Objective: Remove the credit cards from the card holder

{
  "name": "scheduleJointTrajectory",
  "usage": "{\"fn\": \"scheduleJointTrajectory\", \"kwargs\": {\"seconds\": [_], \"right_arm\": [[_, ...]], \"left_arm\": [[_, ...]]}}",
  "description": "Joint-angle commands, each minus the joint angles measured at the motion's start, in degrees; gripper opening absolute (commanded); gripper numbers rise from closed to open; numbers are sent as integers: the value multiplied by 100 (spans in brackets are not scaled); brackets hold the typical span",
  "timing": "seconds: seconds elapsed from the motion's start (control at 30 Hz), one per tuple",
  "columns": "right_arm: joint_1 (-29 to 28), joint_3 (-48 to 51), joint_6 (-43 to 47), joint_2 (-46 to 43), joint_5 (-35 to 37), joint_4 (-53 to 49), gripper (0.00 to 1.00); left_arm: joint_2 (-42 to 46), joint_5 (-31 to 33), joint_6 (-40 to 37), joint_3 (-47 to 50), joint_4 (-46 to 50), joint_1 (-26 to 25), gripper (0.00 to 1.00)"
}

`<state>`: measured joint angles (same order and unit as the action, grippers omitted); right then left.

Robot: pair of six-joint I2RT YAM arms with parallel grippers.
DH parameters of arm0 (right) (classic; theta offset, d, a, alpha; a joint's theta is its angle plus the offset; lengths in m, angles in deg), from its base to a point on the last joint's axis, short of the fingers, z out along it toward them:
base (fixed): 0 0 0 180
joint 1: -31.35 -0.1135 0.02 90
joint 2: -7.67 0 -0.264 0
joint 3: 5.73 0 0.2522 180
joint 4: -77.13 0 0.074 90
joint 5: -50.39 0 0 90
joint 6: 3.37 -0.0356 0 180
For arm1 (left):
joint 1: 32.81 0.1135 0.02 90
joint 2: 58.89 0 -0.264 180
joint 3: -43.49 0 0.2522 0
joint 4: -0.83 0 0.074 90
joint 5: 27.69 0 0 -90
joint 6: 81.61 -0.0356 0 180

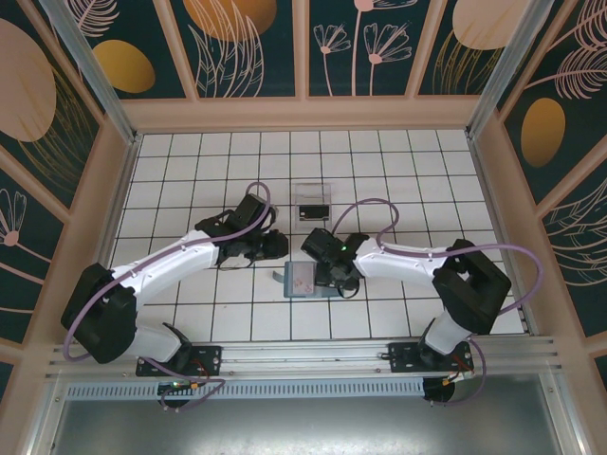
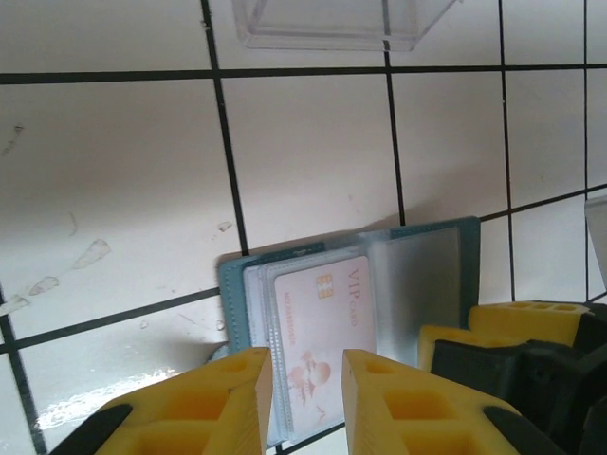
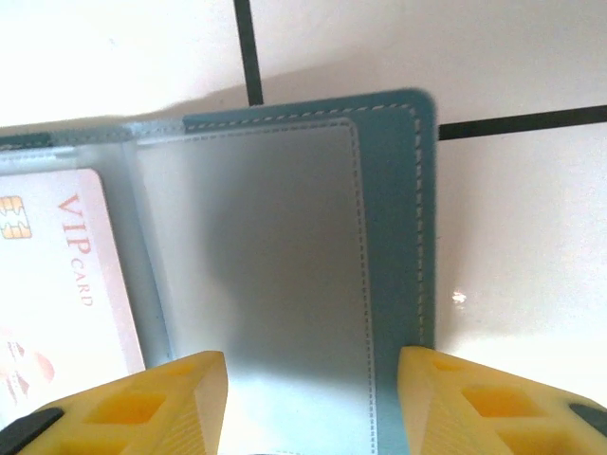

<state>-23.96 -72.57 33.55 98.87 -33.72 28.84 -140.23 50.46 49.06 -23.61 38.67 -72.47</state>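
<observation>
Yellow fingers (image 2: pixel 213 403) of the left gripper (image 2: pixel 303 379) sat closest to the lens. They were parted by a narrow gap w/ nothing between them, hanging over the near end of the VIP card (image 2: pixel 322 318). Card holder (image 2: pixel 427 270) lay opened flat on the white tiled table (image 2: pixel 123 171), btw. the two arms. Right gripper (image 3: pixel 311 379) was spread wide and empty, straddling the near edge of the holder's right panel. Whether it pressed on the panel, can't tell.

Step, as I judged it: holder open, both grippers in position, first card not yet pulled. Next move prob. called for the left fingers to drop onto the card's near end, pinch, and slide it out along its sleeve. The right side would need to stop the holder dragging. Which way the sleeve opened wasn't clear.

Contents: the left panel's clear sleeves held the VIP card, w/ more sleeve layers under it; other cards not readable. Right panel's sleeve looked empty. Clear box (image 2: pixel 322 24) stood beyond the holder, apart from it; contents unclear.
</observation>
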Motion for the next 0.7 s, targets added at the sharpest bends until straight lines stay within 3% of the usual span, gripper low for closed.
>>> {"fn": "scheduleJointTrajectory", "kwargs": {"seconds": [0.0,0.3,0.5,0.67], "right_arm": [[76,161,-58,-94,60,-204,51],[156,541,8,-180,-176,204,45],[146,652,-40,-300,-373,490,33],[135,661,-79,-323,-479,693,30]], "left_arm": [[-164,-199,75,-172,-146,-155,26],[-500,-264,405,-164,-468,-575,26],[-567,-200,452,-47,-536,-622,26],[-510,-14,408,-29,-366,-620,26]]}}
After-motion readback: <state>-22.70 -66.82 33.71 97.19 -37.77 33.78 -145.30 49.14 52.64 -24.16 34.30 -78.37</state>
